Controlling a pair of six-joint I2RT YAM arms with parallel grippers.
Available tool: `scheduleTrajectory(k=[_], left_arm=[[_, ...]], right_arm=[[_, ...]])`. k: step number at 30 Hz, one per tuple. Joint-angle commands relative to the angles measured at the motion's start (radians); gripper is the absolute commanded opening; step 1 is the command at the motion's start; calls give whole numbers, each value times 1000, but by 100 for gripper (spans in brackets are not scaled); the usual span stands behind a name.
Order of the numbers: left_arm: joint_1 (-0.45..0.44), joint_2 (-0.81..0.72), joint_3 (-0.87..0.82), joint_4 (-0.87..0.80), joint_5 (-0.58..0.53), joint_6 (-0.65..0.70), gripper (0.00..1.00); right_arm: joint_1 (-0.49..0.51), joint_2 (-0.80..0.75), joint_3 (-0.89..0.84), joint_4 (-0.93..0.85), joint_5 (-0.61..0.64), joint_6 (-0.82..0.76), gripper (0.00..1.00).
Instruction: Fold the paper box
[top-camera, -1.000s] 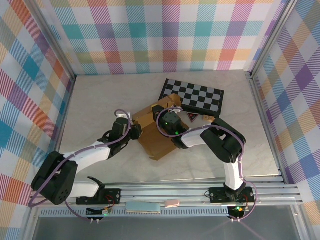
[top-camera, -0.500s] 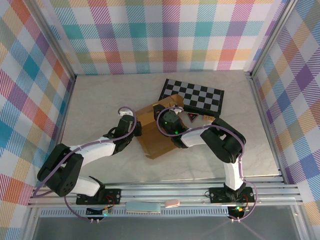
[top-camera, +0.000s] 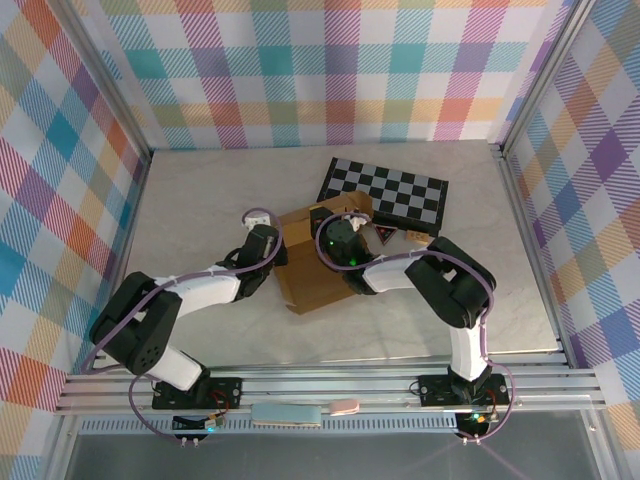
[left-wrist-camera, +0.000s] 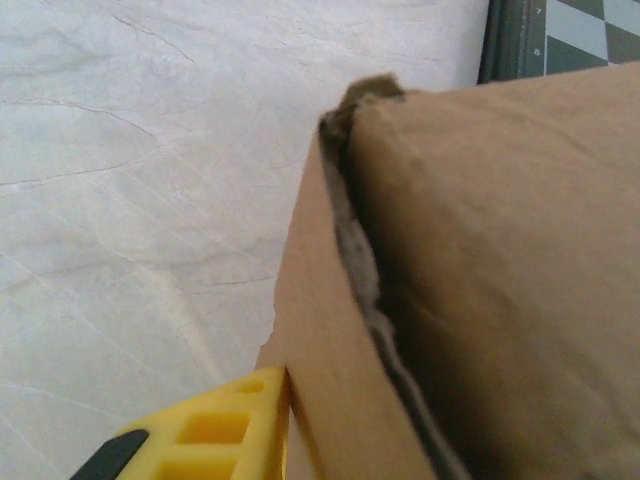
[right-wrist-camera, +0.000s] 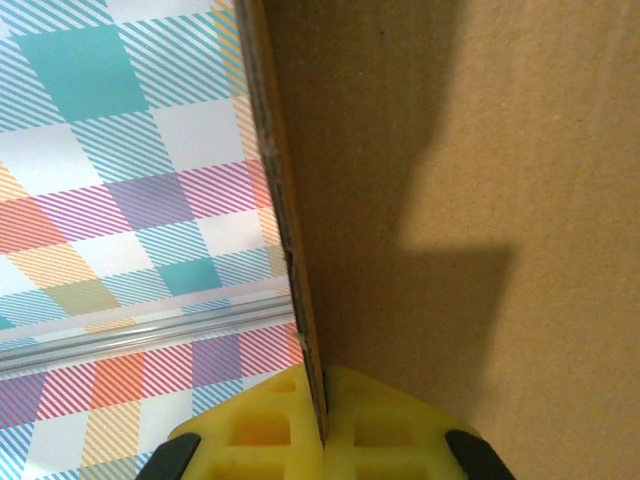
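Brown cardboard is the material under inspection. Findings, largest item first.

1. Pale marbled surface (top-camera: 190, 200), enclosed by plaid walls (top-camera: 300, 70) on three sides. Bare surface lies left of, beyond and in front of the work.
2. Black-and-grey checkered board (top-camera: 395, 195), lying flat at far right of centre.
3. Paper box (top-camera: 312, 282), at mid-surface between the two arms, partly formed. Its far corner meets the board's near left edge. The interior is hidden by the right arm and wall panels, so contents cannot be determined.
4. Right fingers (top-camera: 336, 238), over the box's far part. The right wrist view shows both yellow fingers (right-wrist-camera: 290, 425) clenched on one upright cardboard panel (right-wrist-camera: 450, 150), one on each face of its edge.
5. Left fingers (top-camera: 274, 250), against the box's left wall. The left wrist view shows one yellow finger (left-wrist-camera: 215, 430) touching the outer face of that wall (left-wrist-camera: 330, 400). The other is hidden, so I cannot tell whether they grasp it.
6. Small triangular card (top-camera: 384, 236), just beside the board's near edge.
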Motion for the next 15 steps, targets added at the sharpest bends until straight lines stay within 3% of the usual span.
scheduleTrajectory(k=[1,9,12,15], left_arm=[[-14,49,12,27,33,-20,22],[-14,77,16,37,-5,-10,35],[-13,92,21,50,-5,-3,29],[-13,110,36,53,1,5,17]], right_arm=[[35,-16,-1,-84,-109,32,0],[33,-21,-1,-96,-104,46,0],[33,-24,3,-107,-104,47,0],[33,-25,5,-112,-104,49,0]])
